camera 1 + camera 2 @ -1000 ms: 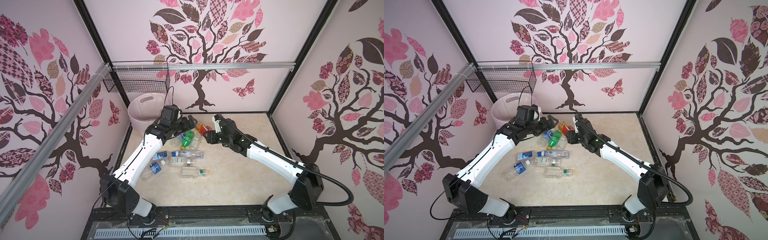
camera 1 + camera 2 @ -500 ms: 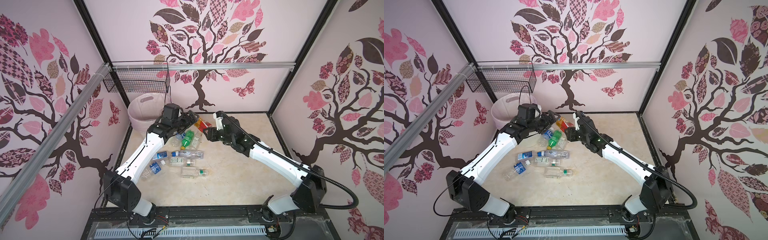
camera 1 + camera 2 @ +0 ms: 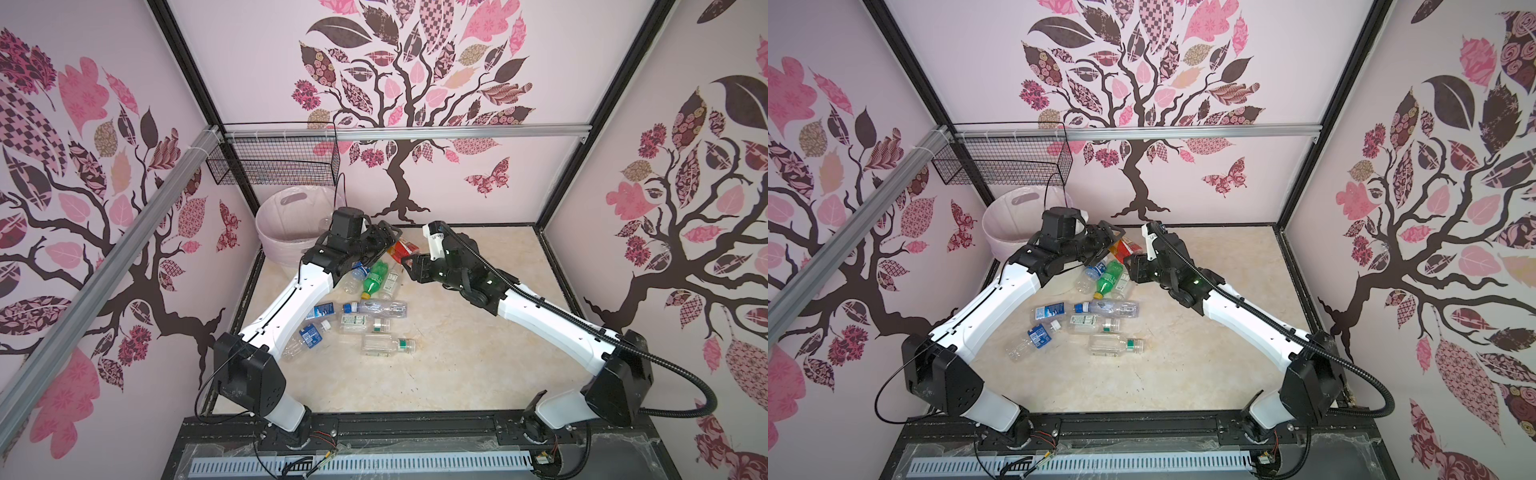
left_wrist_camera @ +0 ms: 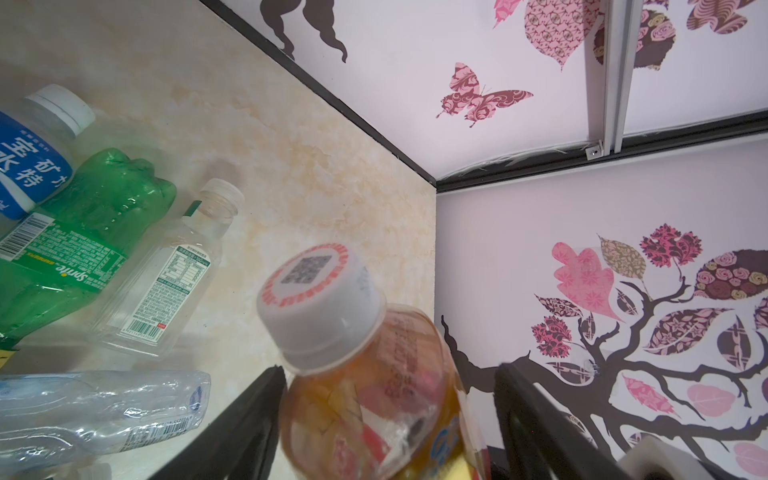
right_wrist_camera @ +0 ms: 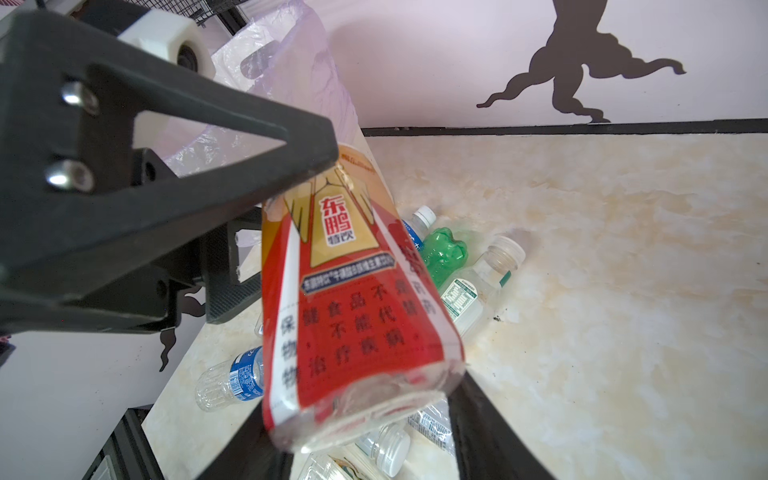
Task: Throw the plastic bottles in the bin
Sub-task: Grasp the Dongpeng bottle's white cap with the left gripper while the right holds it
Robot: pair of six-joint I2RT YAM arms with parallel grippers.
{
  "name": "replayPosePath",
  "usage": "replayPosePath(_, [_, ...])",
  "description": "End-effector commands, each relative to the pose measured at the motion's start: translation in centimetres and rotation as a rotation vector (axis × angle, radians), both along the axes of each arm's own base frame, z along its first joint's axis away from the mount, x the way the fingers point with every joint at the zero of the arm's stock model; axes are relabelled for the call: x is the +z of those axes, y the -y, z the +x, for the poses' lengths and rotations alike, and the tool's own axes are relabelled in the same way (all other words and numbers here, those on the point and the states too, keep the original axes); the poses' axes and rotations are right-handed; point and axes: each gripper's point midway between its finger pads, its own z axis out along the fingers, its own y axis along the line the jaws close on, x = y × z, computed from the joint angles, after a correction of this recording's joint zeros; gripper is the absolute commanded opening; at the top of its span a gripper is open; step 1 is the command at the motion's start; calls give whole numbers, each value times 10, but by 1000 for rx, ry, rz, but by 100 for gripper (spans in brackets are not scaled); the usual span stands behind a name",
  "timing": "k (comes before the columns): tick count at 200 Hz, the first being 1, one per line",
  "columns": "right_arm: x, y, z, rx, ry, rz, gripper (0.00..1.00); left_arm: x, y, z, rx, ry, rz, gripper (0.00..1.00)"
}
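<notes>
Only left wrist shows orange-red bottle (image 4: 370, 399) cap (image 4: 318, 303).

Both top views hang high over the front edge of the booth, tilted steeply down toward the back wall (image 3: 519, 174), far enough off to hold the whole worktop (image 3: 457, 353) and the bin (image 3: 282, 249); the two share almost the same scene, slid slightly sideways; the left wrist camera sits close behind the left gripper (image 4: 384, 370), low over the worktop, facing the far right corner; the right wrist camera sits close behind the right gripper (image 5: 365, 395), facing the bin's liner (image 5: 291, 75) and the back wall; both wrist views share the orange-red bottle (image 4: 374, 415), seen from opposite ends, and the green bottle (image 4: 83, 232) beyond.
</notes>
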Motion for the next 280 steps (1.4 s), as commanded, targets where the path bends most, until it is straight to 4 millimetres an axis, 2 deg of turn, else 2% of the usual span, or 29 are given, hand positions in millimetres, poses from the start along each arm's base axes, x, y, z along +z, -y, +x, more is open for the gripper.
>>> replayPosePath(1, [42, -2, -5, 12, 76, 70, 56, -12, 9, -1, -27, -9, 5, 77])
replayPosePath(64, [40, -3, -5, 21, 70, 65, 61, -15, 7, -3, -24, -7, 13, 57])
replayPosePath(95, [40, -2, -5, 16, 72, 63, 66, -12, 3, -3, -15, 8, 34, 53])
replayPosePath(132, [39, -3, -6, 21, 68, 61, 70, -8, 1, -4, -17, 28, 51, 52])
replayPosePath(194, [50, 2, -8, 21, 101, 45, 81, 0, -12, -1, 5, 52, 89, 51])
replayPosePath(280, [70, 3, -10, 37, 150, 42, 100, 30, -39, 5, 49, 112, 108, 51])
